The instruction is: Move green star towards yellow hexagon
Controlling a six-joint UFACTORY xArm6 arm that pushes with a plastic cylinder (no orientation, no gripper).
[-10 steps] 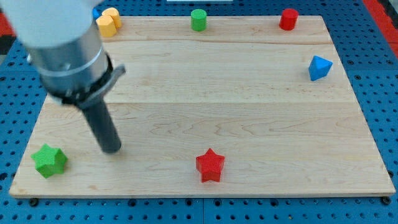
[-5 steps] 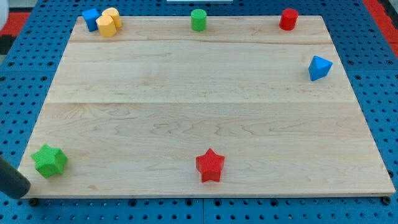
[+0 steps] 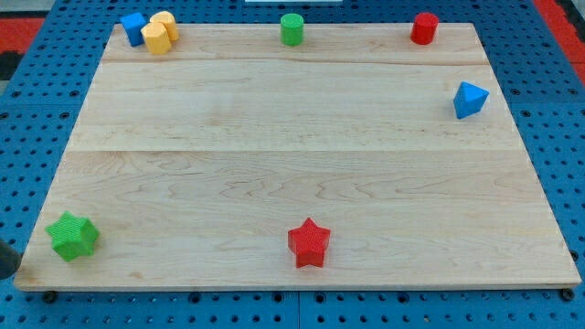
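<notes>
The green star (image 3: 73, 236) lies at the bottom left corner of the wooden board (image 3: 292, 164). The yellow hexagon (image 3: 156, 38) sits at the board's top left corner, touching a second yellow block (image 3: 166, 22) behind it and a blue block (image 3: 134, 27) on its left. Only a dark sliver of my rod shows, with my tip (image 3: 7, 265) at the view's left edge, off the board. It is just left of and slightly below the green star, not touching it.
A green cylinder (image 3: 292, 28) stands at the top middle edge and a red cylinder (image 3: 423, 27) at the top right. A blue triangular block (image 3: 469, 99) is at the right edge. A red star (image 3: 309, 242) lies at the bottom middle.
The arm left the board's left half, swung down to the bottom left and has almost gone out of view at the left edge. No block has moved.
</notes>
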